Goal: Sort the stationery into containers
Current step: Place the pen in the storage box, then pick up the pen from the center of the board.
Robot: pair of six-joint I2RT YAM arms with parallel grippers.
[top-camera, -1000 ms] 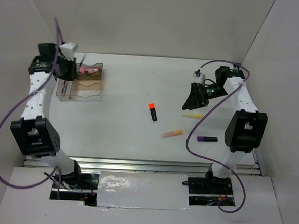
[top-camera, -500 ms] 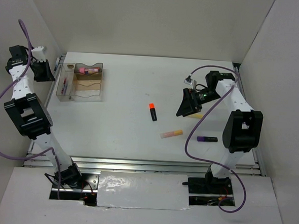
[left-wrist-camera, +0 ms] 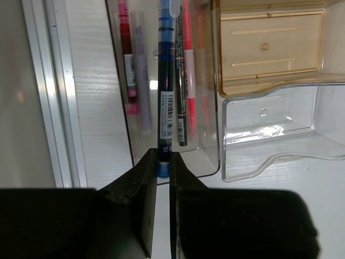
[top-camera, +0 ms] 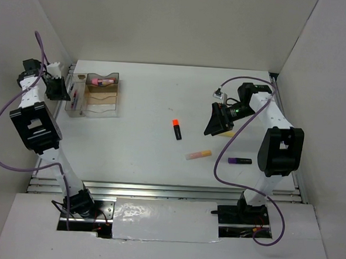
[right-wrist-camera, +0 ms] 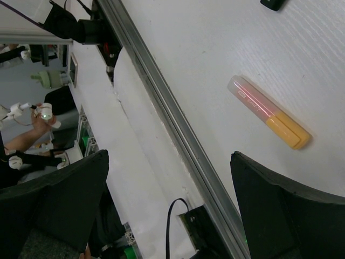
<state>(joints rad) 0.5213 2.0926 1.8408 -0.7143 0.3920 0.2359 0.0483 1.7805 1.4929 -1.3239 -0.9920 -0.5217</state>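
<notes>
Left hand clamps a blue pen at the organiser tray; right hand gapes near the yellow-pink marker.

This is a robotics lab test cell: white panels box in a white table edged with aluminium rail, and purple cables loop off the arms. Beyond the rail, on the left-finger side of the wide-spread right pincer, sit wired gadgets and a person's hand.
</notes>
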